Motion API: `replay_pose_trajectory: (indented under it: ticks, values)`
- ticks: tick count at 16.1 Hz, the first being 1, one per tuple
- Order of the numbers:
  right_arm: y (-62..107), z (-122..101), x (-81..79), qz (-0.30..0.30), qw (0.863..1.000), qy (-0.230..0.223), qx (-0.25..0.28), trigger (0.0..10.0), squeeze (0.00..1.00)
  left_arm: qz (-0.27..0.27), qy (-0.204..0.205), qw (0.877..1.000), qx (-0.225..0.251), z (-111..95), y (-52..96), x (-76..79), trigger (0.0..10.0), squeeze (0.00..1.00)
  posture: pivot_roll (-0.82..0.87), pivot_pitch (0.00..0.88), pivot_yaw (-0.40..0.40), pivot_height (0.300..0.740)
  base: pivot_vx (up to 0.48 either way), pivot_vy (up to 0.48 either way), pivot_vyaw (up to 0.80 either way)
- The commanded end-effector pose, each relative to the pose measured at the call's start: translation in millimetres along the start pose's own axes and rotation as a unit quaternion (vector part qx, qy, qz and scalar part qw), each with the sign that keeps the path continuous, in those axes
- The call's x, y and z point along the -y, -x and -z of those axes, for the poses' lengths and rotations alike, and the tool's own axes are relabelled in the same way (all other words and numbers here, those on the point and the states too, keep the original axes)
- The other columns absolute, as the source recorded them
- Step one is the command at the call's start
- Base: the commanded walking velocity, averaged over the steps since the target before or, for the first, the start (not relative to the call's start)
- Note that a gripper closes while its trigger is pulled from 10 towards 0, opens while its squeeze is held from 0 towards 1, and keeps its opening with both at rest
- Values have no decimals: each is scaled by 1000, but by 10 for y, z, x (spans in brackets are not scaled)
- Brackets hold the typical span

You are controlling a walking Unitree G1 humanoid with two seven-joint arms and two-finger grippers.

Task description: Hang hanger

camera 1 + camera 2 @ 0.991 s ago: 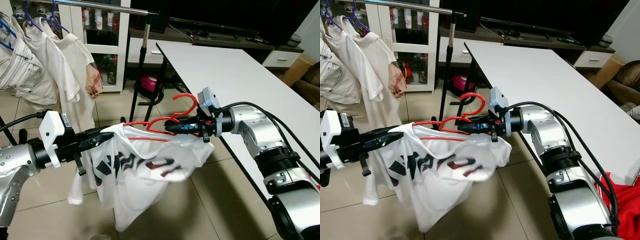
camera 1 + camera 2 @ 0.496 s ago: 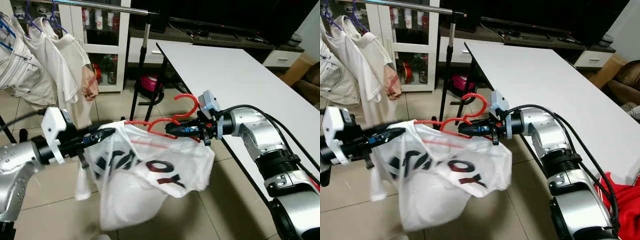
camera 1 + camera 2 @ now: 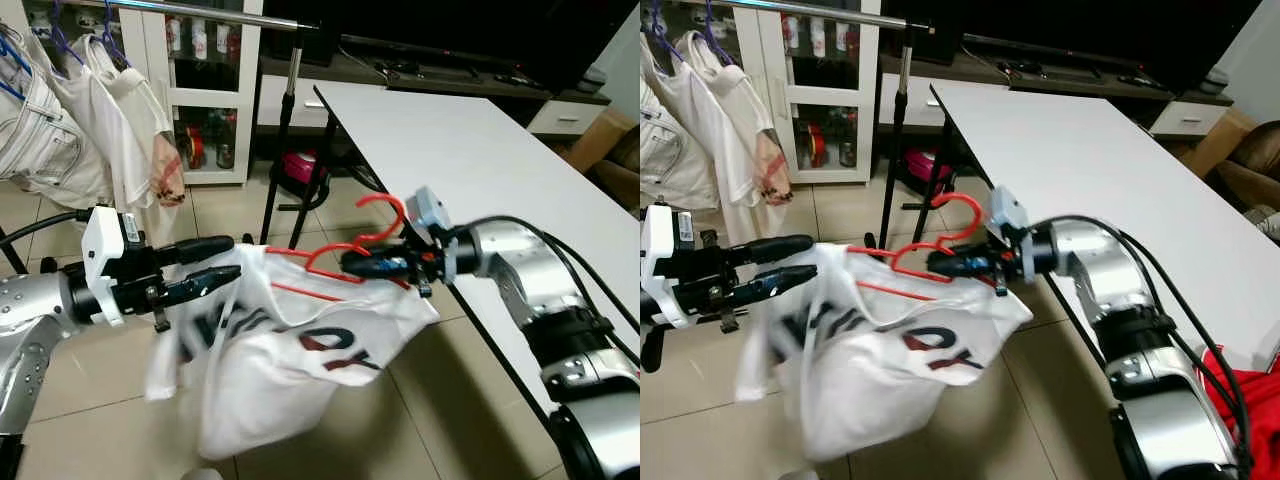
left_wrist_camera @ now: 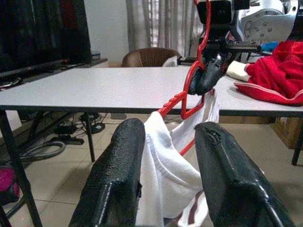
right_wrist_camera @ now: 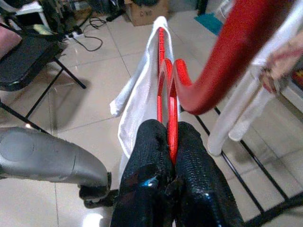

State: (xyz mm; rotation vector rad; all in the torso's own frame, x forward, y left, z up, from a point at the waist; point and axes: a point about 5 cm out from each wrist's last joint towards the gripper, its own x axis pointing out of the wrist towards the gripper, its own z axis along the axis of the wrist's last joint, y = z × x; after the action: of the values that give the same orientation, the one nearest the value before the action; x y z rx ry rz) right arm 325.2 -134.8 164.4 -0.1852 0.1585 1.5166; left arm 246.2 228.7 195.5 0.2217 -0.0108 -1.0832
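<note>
Left eye view: right gripper [image 3: 352,266] clamped on red hanger [image 3: 340,250] near its hook, white T-shirt [image 3: 300,350] draped below; left gripper [image 3: 225,262] at 9 o'clock, fingers apart, just beside the shirt's shoulder. Rail [image 3: 200,10] sits at 11 o'clock — lift hook above it, keep hanger level.

Left wrist view: fingers [image 4: 116,175] spread, cloth between them, not pinched.

Right wrist view: fingers [image 5: 147,165] tight on hanger — don't loosen till hooked.

A red hanger [image 3: 335,255] is carrying a white shirt [image 3: 290,370] with black and red print; black fingers [image 4: 118,179] are showing beside a white table [image 3: 470,140].
</note>
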Motion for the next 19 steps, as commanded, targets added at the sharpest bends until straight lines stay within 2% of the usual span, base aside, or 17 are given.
replay_pose_trajectory:
  ticks: [1,3,5,6,7,8,9,10,11,12,13,14,15,16,17,18,19]
  values:
    - [120,-49,21,25,1000,12,-5,0,0,13,2,1000,-16,40,-29,11,10000,1000,59,0,-173,740,0,0,0]
    - [169,-24,17,36,999,10,-12,0,0,-6,2,1000,-30,85,11,-26,10000,1000,53,0,-173,740,0,0,0]
    - [240,20,37,80,996,9,-24,0,0,-108,-16,993,-39,92,86,-201,10000,1000,55,0,-194,740,0,0,0]
    - [239,46,72,113,993,6,-32,0,0,-146,-13,988,-46,105,89,-243,10000,1000,61,0,-200,740,0,0,0]
    - [220,98,144,184,982,-7,-36,0,0,-206,-4,977,-50,128,74,-258,10000,1000,68,0,-208,740,0,0,0]
    - [182,148,190,239,970,-32,-33,0,0,-231,16,972,-45,166,24,-202,10000,1000,74,0,-214,740,0,0,0]
    - [156,173,192,256,965,-43,-31,0,0,-253,16,966,-48,198,-1,-181,10000,910,78,0,-219,740,0,0,0]
    - [95,205,173,287,956,-54,-18,0,0,-292,11,956,-28,242,-63,-128,10000,0,85,0,-225,740,0,0,0]
    - [40,227,148,316,946,-65,1,0,0,-321,28,946,-21,305,-110,-75,10000,0,85,0,-225,740,0,0,0]
    - [4,236,123,327,942,-68,11,0,0,-328,40,944,-19,340,-141,-29,10000,0,79,0,-220,740,0,0,0]
    - [-98,286,54,366,926,-84,35,0,0,-364,73,928,-37,469,-192,73,10000,0,64,0,-207,740,0,0,0]
    - [-130,339,25,395,913,-96,36,1608,0,-390,90,915,-52,546,-201,120,10000,0,57,0,-202,740,0,0,0]
    - [-164,442,-20,436,892,-118,24,10000,0,-425,102,897,-62,614,-215,182,10000,0,47,0,-196,740,0,0,0]
    - [-170,522,-58,452,882,-132,8,10000,0,-444,103,888,-61,629,-221,200,10000,0,40,0,-196,740,0,0,0]
    - [-183,710,-174,474,864,-169,-37,10000,0,-476,73,874,-70,636,-222,221,10000,0,48,0,-209,740,0,0,0]
    - [-189,762,-217,482,858,-171,-51,10000,0,-482,60,871,-76,632,-219,228,10000,0,48,0,-211,740,0,0,0]
    - [-182,787,-223,508,848,-126,-79,10000,0,-476,83,873,-69,641,-237,279,10000,0,45,0,-207,740,240,0,0]
